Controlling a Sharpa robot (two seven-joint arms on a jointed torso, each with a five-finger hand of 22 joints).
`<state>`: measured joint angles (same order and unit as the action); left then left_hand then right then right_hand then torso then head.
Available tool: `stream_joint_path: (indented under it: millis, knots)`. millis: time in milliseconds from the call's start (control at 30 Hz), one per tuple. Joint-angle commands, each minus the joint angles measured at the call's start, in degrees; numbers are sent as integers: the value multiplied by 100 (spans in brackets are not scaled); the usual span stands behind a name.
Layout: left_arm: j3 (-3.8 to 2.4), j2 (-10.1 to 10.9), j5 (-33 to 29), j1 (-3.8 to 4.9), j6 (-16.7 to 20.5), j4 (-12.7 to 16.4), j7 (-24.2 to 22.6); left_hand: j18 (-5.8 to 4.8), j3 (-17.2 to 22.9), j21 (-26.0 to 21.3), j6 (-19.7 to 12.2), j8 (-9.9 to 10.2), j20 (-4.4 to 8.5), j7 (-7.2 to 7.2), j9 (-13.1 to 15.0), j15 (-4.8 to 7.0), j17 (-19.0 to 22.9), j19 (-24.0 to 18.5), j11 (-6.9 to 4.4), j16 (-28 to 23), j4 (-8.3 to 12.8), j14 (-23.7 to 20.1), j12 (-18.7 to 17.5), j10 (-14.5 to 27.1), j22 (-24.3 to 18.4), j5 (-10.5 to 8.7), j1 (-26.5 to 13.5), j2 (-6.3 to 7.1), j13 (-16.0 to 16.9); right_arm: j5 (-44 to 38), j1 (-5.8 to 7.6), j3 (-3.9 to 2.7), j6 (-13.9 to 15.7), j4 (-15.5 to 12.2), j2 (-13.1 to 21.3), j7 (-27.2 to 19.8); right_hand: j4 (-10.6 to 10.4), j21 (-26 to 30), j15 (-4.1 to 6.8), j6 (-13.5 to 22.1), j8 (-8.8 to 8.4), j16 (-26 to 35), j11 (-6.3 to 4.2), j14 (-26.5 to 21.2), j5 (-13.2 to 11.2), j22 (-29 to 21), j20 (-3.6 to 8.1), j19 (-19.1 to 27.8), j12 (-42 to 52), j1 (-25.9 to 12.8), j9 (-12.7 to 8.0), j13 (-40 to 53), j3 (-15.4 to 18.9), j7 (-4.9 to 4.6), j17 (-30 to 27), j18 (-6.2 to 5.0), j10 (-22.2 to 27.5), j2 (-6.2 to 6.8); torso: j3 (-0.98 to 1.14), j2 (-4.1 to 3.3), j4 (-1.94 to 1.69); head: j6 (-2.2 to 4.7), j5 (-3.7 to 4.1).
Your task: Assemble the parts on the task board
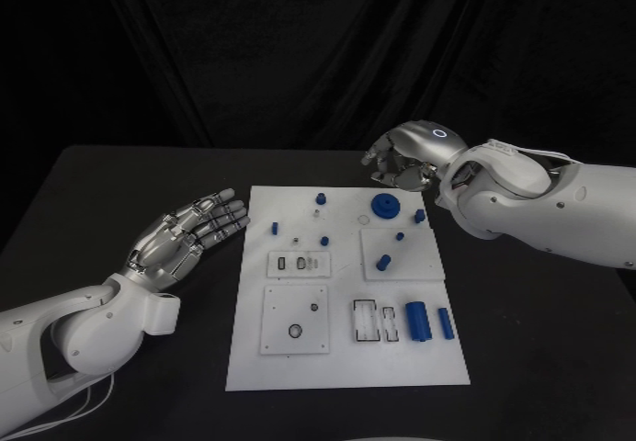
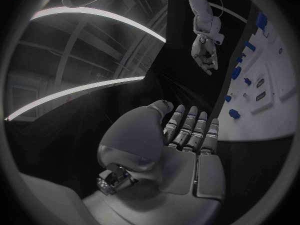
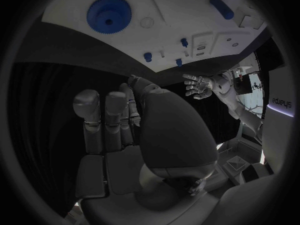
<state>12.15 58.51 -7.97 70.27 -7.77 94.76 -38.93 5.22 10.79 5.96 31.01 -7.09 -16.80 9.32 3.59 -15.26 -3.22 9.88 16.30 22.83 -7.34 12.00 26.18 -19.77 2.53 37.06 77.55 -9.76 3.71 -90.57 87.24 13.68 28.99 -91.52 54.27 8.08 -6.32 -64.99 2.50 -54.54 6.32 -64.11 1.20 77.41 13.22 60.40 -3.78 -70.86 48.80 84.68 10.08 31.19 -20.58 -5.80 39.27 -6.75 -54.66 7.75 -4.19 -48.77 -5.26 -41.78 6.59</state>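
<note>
Both hands empty: left hand (image 1: pixel 186 241) fingers apart, right hand (image 1: pixel 402 158) fingers curled on nothing; pinch the light, stiff blue gear (image 1: pixel 384 205) by its toothed rim.

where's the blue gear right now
In the head view the blue gear sits on the white board near its far edge, right of centre, just in front of the right hand, which hovers beyond that edge.

A white board (image 1: pixel 347 358) is seen on a black table (image 1: pixel 107 193). The pegs (image 1: pixel 417 322) and the gear (image 1: pixel 384 204) — blue. Silver hands (image 1: pixel 186 236) — white arms (image 1: pixel 80 340).
</note>
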Motion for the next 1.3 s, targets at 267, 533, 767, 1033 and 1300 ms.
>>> stream_joint_path:
  millis: [267,533,767,1033,1300]
  knots:
    - [-3,-54,-26,4,-64,-1,-503,-30,43,16,25,-25,0,202,10,-51,-7,8,26,39,5,10,39,-18,-7,-19,-56,-17,6,43,-73,47,-608,82,203,420,-507,-819,5,-238,-77,-2353,3,1023,-387,1155,-13,-506,4113,-625,44,5861,518,-36,4465,156,-3513,22,-12,1,4,50,87]
    - [-3,-64,-27,3,-89,-23,-490,-33,57,17,24,-25,0,203,10,-55,-8,9,29,51,4,15,41,-19,-7,-18,-62,-18,6,-155,-220,54,-579,212,203,535,-829,-1619,-43,-266,-123,-2589,-3,1259,-545,2026,-50,-1113,4120,-816,72,5881,812,-31,5073,377,-3534,68,3,-3,5,76,84]
    - [-3,-78,-27,3,-119,-41,-483,-38,79,15,19,-24,0,206,9,-63,-11,5,33,75,3,28,48,-24,-8,-17,-73,-18,7,-278,-269,55,-650,270,179,598,-990,-1880,-55,-145,-225,-2589,17,1259,-472,2309,-61,-1330,4120,-735,37,5881,902,-54,5073,451,-3534,134,4,0,-8,66,113]
    - [-3,-75,-27,2,-127,-48,-488,-41,88,15,19,-24,0,207,9,-66,-12,6,35,82,2,31,51,-25,-8,-17,-77,-18,7,-332,-290,55,-847,300,159,620,-1006,-1824,-51,278,-281,-2589,11,1259,-502,2271,-60,-1270,4120,-717,-131,5881,939,-54,5073,428,-3534,131,0,0,7,64,104]
    - [-3,-73,-27,2,-130,-47,-488,-44,98,16,19,-25,0,208,9,-70,-13,6,37,90,2,35,54,-28,-8,-17,-82,-17,8,-340,-329,55,-965,373,97,626,-1005,-1811,-47,339,-275,-2589,7,1259,-546,2265,-59,-1259,4120,-714,-171,5881,948,-51,5073,424,-3534,130,-5,2,6,65,102]
